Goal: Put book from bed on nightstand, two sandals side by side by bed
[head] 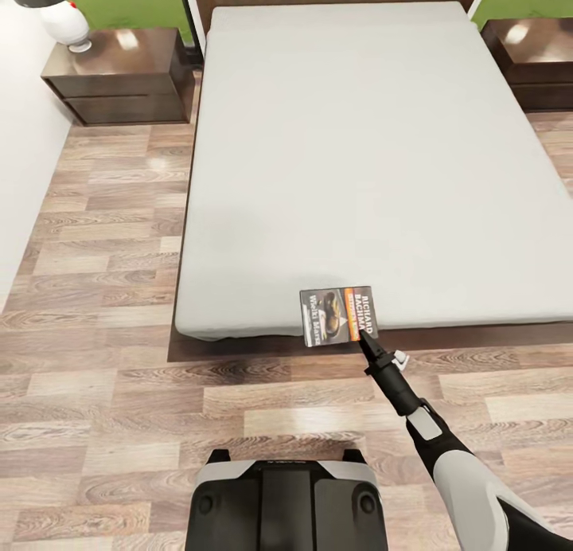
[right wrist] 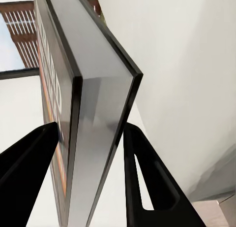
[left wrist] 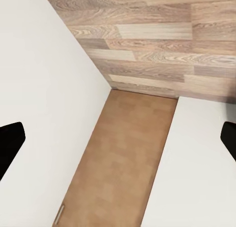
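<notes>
Two nightstands flank the head of the bed point(head: 334, 137) in the head view: the left nightstand point(head: 119, 77) carries a white lamp base point(head: 68, 21), and the right nightstand point(head: 533, 61) sits at the picture's edge. The bed's light-grey mattress rests on a dark brown frame above the wood-plank floor point(head: 103, 360).

The book point(head: 338, 316) is held up at the foot edge of the mattress, cover facing the head camera. The right pincer point(head: 364, 338) meets the book at its lower right corner. In the right wrist view, the book point(right wrist: 93, 104) stands edge-on between the two dark fingers point(right wrist: 29, 173), one finger on each face, so the right pincer point(right wrist: 91, 158) is closed on the book.

In the left wrist view, the left pincer's fingertips point(left wrist: 10, 143) sit far apart at opposite edges, jaws spread wide with nothing between them, above white surfaces and the plank floor point(left wrist: 162, 35).
</notes>
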You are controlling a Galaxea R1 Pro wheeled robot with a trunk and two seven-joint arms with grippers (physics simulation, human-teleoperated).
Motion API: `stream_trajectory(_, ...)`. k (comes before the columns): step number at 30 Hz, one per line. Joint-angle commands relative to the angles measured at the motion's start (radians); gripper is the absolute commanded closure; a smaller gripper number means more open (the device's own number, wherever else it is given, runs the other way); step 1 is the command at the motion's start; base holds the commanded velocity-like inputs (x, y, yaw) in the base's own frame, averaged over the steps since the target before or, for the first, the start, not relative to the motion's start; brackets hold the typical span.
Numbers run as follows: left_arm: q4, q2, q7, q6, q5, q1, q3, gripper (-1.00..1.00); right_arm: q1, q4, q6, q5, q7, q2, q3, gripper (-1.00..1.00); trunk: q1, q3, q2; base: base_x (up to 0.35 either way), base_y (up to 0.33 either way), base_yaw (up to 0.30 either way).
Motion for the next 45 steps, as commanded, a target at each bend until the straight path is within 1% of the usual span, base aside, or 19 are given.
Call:
stream_trajectory(1, 0.001, 0.0, 0.001, -0.003, 0.008, 0.0, -0.008, -1.0, 0.0, 0.001, 0.01, -0.006, 0.002, 0.0, 0.0, 1.0, -0.004, 0.003, 0.006, 0.0, 0.0, 0.0)
stream_trajectory(4, 0.001, 0.0, -0.001, -0.004, 0.008, 0.0, -0.008, -1.0, 0.0, 0.006, 0.009, -0.009, -0.009, -0.001, -0.004, 1.0, -0.015, 0.012, 0.027, 0.0, 0.0, 0.0)
stream_trajectory(9, 0.002, 0.0, -0.002, -0.005, 0.008, 0.0, -0.008, -1.0, 0.0, 0.01, 0.008, -0.015, -0.087, -0.004, -0.007, 1.0, -0.034, 0.028, 0.062, 0.0, 0.0, 0.0)
stream_trajectory(12, 0.002, 0.0, -0.002, -0.005, 0.008, 0.0, -0.008, -1.0, 0.001, 0.007, 0.009, -0.016, -0.118, -0.005, -0.005, 1.0, -0.046, 0.037, 0.083, 0.0, 0.0, 0.0)
stream_trajectory(15, 0.002, 0.0, -0.002, -0.005, 0.008, 0.0, -0.008, -1.0, 0.002, 0.005, 0.01, -0.017, -0.132, -0.005, 0.0, 1.0, -0.057, 0.046, 0.104, 0.0, 0.0, 0.0)
stream_trajectory(20, 0.001, 0.0, -0.002, -0.005, 0.008, 0.001, -0.008, -1.0, 0.002, 0.003, 0.01, -0.016, -0.126, -0.003, 0.004, 1.0, -0.076, 0.062, 0.139, 0.0, 0.0, 0.0)
stream_trajectory(27, 0.0, 0.0, -0.003, -0.005, 0.008, 0.001, -0.008, -1.0, 0.003, 0.003, 0.011, -0.008, -0.124, 0.002, 0.008, 1.0, -0.076, 0.062, 0.139, 0.0, 0.0, 0.0)
stream_trajectory(32, 0.0, 0.0, -0.003, -0.005, 0.008, 0.001, -0.008, -1.0, 0.003, 0.002, 0.012, -0.006, -0.12, 0.0, 0.009, 1.0, -0.076, 0.062, 0.139, 0.0, 0.0, 0.0)
stream_trajectory(35, 0.0, 0.0, -0.003, -0.005, 0.008, 0.001, -0.008, -1.0, 0.003, 0.002, 0.012, -0.005, -0.109, 0.0, 0.009, 1.0, -0.076, 0.062, 0.139, 0.0, 0.0, 0.0)
stream_trajectory(38, 0.0, 0.0, -0.004, -0.006, 0.007, 0.001, -0.008, -1.0, 0.003, 0.002, 0.011, -0.004, -0.084, 0.0, 0.012, 1.0, -0.076, 0.062, 0.139, 0.0, 0.0, 0.0)
stream_trajectory(42, 0.0, 0.0, -0.005, -0.005, 0.007, 0.001, -0.008, -1.0, 0.004, 0.001, 0.01, -0.003, -0.067, 0.0, 0.027, 1.0, -0.076, 0.062, 0.139, 0.0, 0.0, 0.0)
stream_trajectory(45, 0.001, 0.0, -0.003, -0.004, 0.007, 0.001, -0.009, -1.0, 0.005, 0.001, 0.011, -0.003, -0.06, -0.001, 0.054, 1.0, -0.076, 0.062, 0.139, 0.0, 0.0, 0.0)
